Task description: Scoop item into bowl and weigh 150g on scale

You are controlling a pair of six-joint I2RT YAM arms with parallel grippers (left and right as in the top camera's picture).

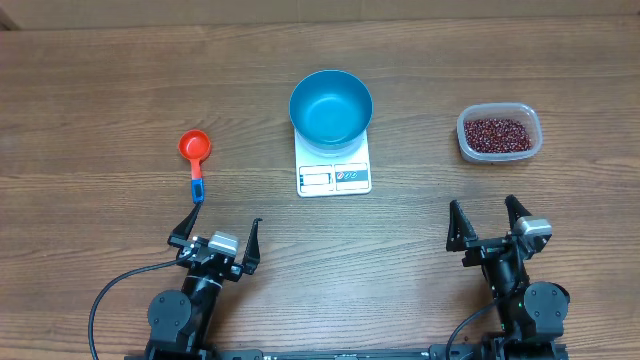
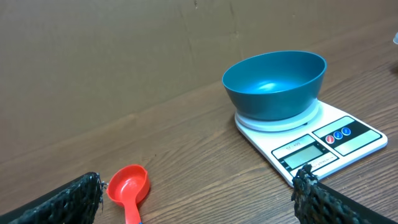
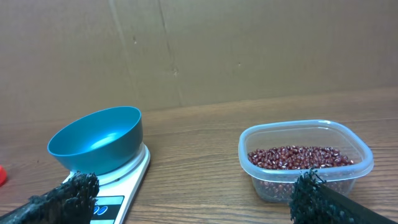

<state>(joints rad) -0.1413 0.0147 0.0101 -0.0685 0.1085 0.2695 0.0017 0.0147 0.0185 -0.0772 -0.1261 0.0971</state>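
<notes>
Beans (image 1: 497, 132) lie well beyond the right gripper (image 1: 482, 204), perhaps slightly rightward.

bright blue bowl (image 1: 331, 105), white scale (image 1: 334, 172), dark red-brown beans (image 1: 495, 133), red scoop (image 1: 195, 148) with blue handle tip

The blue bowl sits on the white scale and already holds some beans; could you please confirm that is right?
Not quite: the bowl does sit on the scale, but it is empty, as the overhead view shows.
</notes>
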